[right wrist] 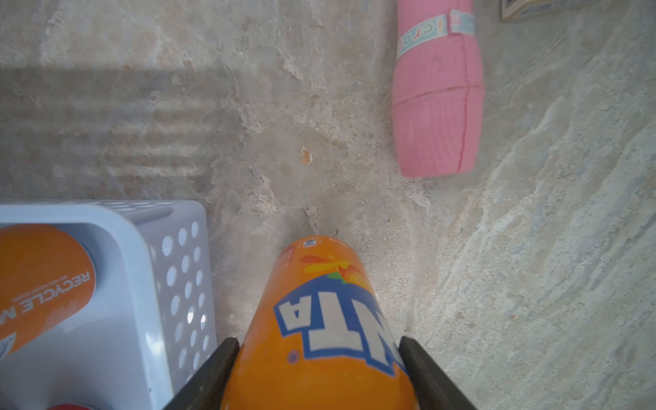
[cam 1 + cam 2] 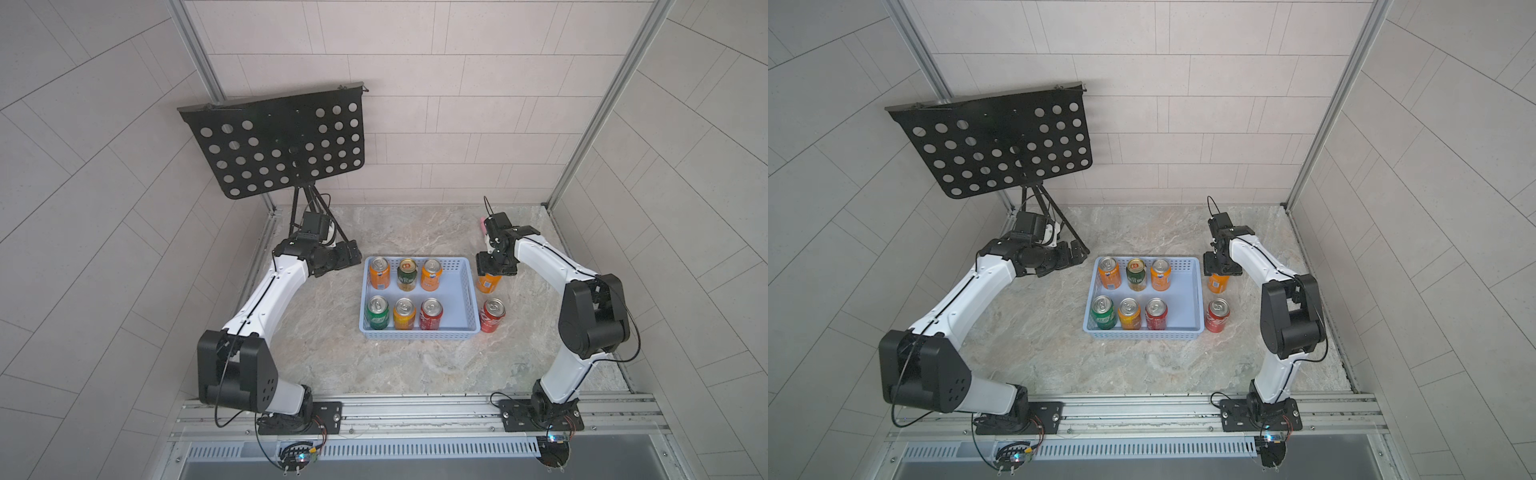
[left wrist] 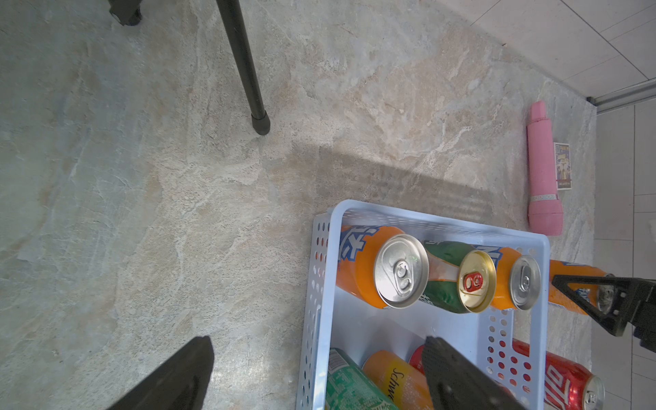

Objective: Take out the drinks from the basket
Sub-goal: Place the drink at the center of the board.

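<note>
The light-blue basket (image 2: 415,333) holds six upright drinks. The back row is an orange can (image 2: 379,273), a dark green-gold can (image 2: 406,274) and another orange can (image 2: 431,275). In the front row are a green can (image 2: 377,312), a yellow-orange can (image 2: 404,313) and a red can (image 2: 431,313). My right gripper (image 2: 489,272) is shut on an orange can (image 1: 319,337), upright just outside the basket's right wall. A red can (image 2: 492,316) stands on the table in front of it. My left gripper (image 3: 316,342) is open and holds nothing, at the basket's back-left corner.
A black perforated music stand (image 2: 274,145) rises at the back left, and one leg (image 3: 245,71) reaches the floor near my left gripper. A pink tube (image 1: 438,96) and a small card (image 3: 562,165) lie behind the held can. Walls close three sides.
</note>
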You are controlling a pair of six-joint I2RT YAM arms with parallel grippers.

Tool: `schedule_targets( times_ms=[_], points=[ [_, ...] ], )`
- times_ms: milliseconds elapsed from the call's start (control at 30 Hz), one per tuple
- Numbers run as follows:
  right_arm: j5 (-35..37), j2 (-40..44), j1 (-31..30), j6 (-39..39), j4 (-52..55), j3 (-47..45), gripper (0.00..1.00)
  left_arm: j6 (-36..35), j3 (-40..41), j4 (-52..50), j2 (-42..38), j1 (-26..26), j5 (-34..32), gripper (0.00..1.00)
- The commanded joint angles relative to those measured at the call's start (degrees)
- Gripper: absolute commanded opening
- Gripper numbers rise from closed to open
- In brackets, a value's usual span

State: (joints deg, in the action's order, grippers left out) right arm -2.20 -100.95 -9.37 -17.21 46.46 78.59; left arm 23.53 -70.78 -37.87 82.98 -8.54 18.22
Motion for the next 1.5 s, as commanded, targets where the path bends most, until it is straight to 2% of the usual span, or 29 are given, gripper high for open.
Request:
schedule_targets(
  times_ms=[0, 67, 233, 500, 733, 933, 1200, 1333, 1467],
  points=[
    [-0.3, 0.2, -0.6, -0.7, -2.2, 0.0, 0.35, -0.8, 0.2, -1.0, 0.4, 0.1, 0.2, 1.00],
    [-1.1, 0.2, -0.8, -0.4, -2.2, -0.1, 0.42, -0.7, 0.3, -1.1, 0.5, 0.1, 0.1, 1.00],
    [-1.1, 0.7, -1.1, -0.4, -2.3, -0.8, 0.67, -0.7, 0.2, -1.1, 0.5, 0.1, 0.2, 1.00],
    [-0.4, 2.6, -1.1, -0.4, -0.8, 0.7, 0.86, -0.7, 0.1, -1.1, 0.6, 0.1, 0.2, 1.00],
    [1.9, 4.7, -1.1, -0.1, 1.5, 3.8, 0.89, -0.8, 0.1, -1.5, 0.3, 0.1, -0.4, 1.00],
    [2.9, 11.9, -1.1, -0.8, 2.1, 6.0, 0.88, -0.9, 0.1, -1.6, -0.3, 0.1, -1.2, 1.00],
    [-5.2, 24.0, -1.7, -0.4, -0.7, 4.8, 0.86, -0.8, 0.2, -1.3, 0.2, 0.1, 0.2, 1.00],
    [-7.7, 26.9, -4.4, 0.5, -1.1, 5.0, 0.86, -0.7, 0.3, -1.0, 0.8, 0.0, 1.7, 1.00],
    [-8.3, 26.3, -7.8, -0.1, -1.6, 5.5, 0.87, -0.3, 0.1, -0.7, 1.9, 0.0, 3.9, 1.00]
  ],
)
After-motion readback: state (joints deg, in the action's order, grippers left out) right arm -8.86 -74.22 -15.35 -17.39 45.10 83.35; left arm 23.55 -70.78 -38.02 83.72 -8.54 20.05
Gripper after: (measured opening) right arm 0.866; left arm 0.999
